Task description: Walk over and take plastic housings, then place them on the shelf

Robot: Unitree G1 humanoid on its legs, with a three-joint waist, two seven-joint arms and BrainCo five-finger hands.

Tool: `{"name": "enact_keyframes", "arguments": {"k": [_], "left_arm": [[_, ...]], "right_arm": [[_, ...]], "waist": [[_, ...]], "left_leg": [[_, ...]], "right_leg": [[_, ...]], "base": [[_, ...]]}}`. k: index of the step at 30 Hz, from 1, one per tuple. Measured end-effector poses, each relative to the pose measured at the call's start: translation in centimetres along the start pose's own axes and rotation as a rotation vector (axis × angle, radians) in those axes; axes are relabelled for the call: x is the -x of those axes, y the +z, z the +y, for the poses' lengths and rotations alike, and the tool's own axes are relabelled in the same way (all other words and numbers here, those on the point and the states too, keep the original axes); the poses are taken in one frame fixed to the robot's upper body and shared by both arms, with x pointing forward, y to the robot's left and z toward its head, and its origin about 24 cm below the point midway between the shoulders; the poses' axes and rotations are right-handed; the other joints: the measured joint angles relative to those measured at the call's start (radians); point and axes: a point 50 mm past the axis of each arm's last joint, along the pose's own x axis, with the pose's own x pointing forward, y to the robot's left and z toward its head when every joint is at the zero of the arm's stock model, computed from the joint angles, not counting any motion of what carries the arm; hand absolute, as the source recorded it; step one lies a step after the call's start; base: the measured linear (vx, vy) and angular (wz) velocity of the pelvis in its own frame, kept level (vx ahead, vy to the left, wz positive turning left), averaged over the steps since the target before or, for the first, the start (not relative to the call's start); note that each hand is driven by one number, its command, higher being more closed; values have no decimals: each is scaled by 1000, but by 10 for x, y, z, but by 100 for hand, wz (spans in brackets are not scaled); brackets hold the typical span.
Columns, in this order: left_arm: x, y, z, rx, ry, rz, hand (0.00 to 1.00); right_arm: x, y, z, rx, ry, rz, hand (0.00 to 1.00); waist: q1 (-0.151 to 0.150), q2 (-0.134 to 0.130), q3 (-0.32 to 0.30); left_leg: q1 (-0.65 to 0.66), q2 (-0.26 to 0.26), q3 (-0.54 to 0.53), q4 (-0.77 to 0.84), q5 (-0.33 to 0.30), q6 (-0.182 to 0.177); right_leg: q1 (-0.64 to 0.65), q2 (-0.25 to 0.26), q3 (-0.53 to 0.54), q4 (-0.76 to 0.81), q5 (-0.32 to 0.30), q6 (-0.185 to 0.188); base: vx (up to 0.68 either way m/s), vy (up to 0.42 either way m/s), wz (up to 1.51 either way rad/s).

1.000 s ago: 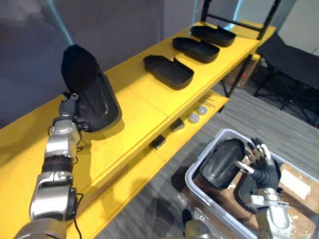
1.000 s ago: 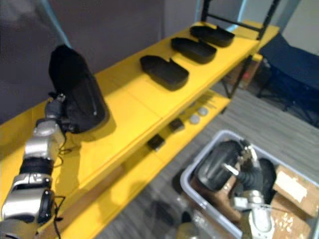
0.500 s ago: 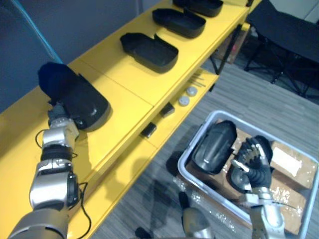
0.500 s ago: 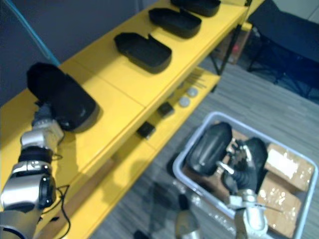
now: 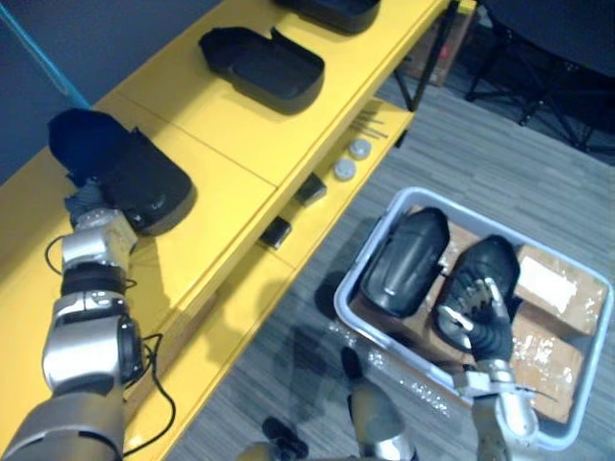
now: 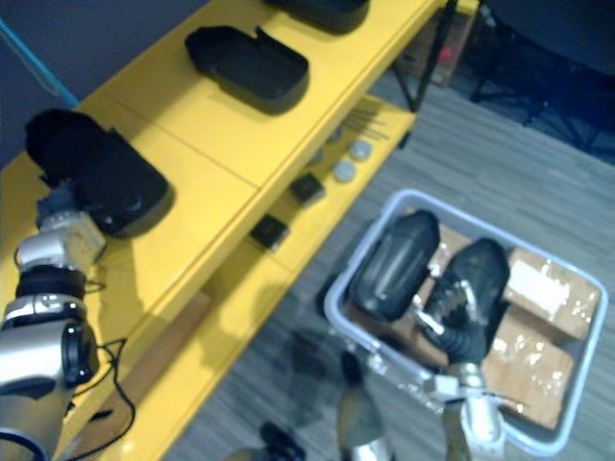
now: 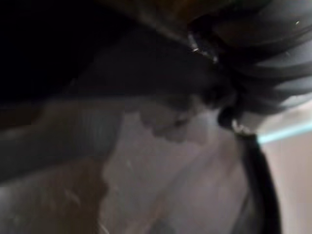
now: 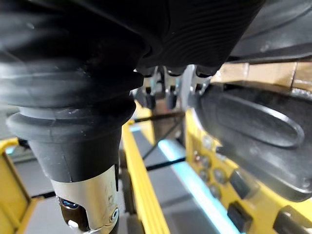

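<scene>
At the far left, the robot's left hand (image 5: pixel 88 204) was against the near end of a black shell-shaped plastic housing (image 5: pixel 135 178), which lay on the top board of the long yellow shelf (image 5: pixel 231 144). Its fingers were hidden behind the housing, so I cannot tell how they were set. Further along the same board lay a second black housing (image 5: pixel 261 67), open side up, and a third black housing (image 5: pixel 332 10) cut by the upper edge: four on the shelf in all, one now out of view. On the lower yellow board (image 5: pixel 240 288) were a few small black blocks (image 5: pixel 276 231) and a few round silver discs (image 5: pixel 344 170). To the right, on the floor, stood one grey plastic crate (image 5: pixel 357 307) with two glossy black housings (image 5: pixel 404 261) side by side on brown cardboard boxes (image 5: pixel 550 288). The right hand (image 5: pixel 480 322) hovered above the right one of these, fingers spread loosely over its shell.

One second before, the left hand held its housing upright above the board; now it lay low on it. The camera had also tipped down.
</scene>
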Motion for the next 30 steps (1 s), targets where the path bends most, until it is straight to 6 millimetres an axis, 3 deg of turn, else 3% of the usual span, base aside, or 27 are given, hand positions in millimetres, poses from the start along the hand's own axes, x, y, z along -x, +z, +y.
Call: {"name": "enact_keyframes", "arguments": {"k": [8,17,26,30], "left_arm": [[-2,-3,2,7,8,23,0],[-3,-7,1,136,-16,74,0],[-4,-21,5,260,34,92,0],[-4,-37,4,323,56,142,0]], "right_arm": [[0,-1,2,-4,8,5,0],[2,-2,1,0,10,11,0],[1,-2,4,0,32,9,0],[1,-3,5,3,42,15,0]], "waist": [[-12,0,0],[-19,2,1],[-15,6,-1],[-16,21,-20]], "left_leg": [[3,0,-3,1,-2,3],[7,0,-30,0,-1,4],[27,-1,-40,-5,-1,3],[44,-2,-43,-17,0,1]], "right_leg": [[3,-1,-2,4,0,0],[28,-6,-27,-2,0,0],[91,-6,-42,-82,34,3],[123,-4,-50,-116,45,3]], "base": [[-40,-14,1],[-35,-14,8],[-27,-11,4],[-31,-17,3]]}}
